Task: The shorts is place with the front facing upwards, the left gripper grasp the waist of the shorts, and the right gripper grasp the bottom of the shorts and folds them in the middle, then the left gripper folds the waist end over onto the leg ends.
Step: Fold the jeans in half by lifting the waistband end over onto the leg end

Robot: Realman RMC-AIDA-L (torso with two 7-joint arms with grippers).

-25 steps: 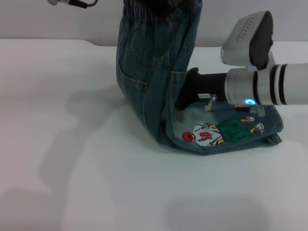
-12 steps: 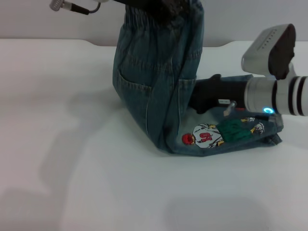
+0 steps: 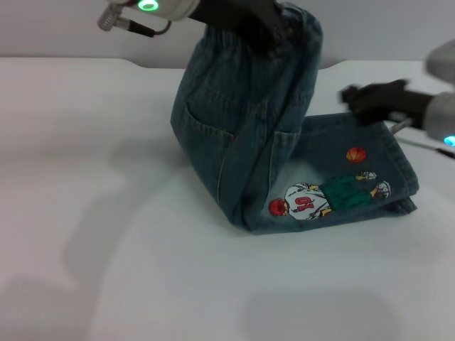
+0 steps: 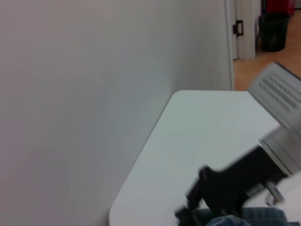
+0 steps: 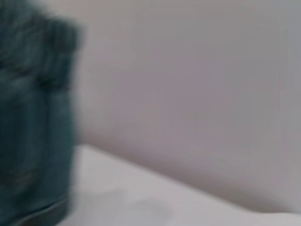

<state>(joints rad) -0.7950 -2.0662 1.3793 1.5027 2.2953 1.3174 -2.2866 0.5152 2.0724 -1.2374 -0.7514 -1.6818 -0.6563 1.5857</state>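
Crowding shorts [image 3: 245,142]: R hand [image 3: 353,96], leg-end side

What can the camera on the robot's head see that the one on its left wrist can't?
Only the head view shows the denim shorts nearly whole: waist lifted by the left claw, leg ends flat, with a cartoon figure patch and a basketball patch. Only the left wrist view shows a doorway and a dark bin beyond. Both show the white table, a bit of denim, and the right claw off the shorts.
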